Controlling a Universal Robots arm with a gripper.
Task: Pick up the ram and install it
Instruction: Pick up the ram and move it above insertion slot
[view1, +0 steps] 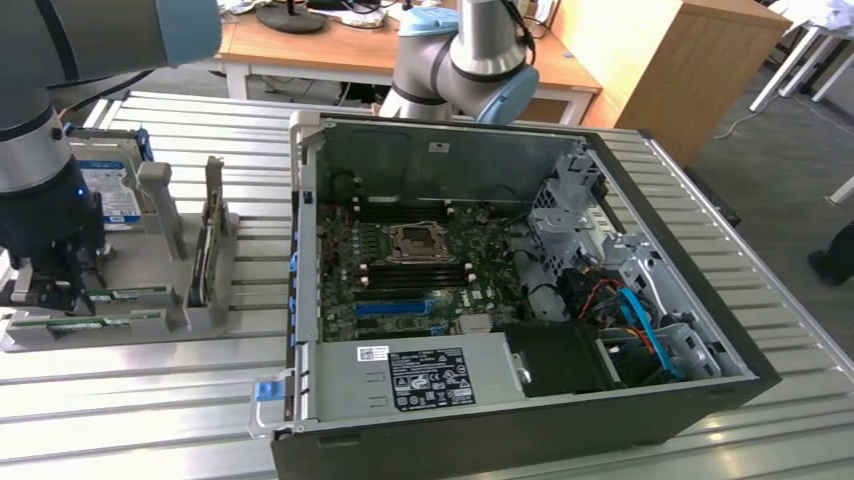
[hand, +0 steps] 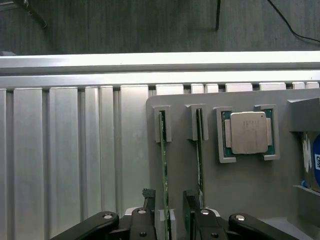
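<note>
Lab: open PC case (view1: 534, 440), aluminium bench (view1: 120, 400).

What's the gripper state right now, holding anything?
Gripper: open, holding nothing. Its fingers sit on either side of the ram, which stands on edge in the grey holder.

Silver-grey arm (view1: 461, 50) with pale blue joint caps; black gripper (hand: 169, 200), seemingly silver-screwed
</note>
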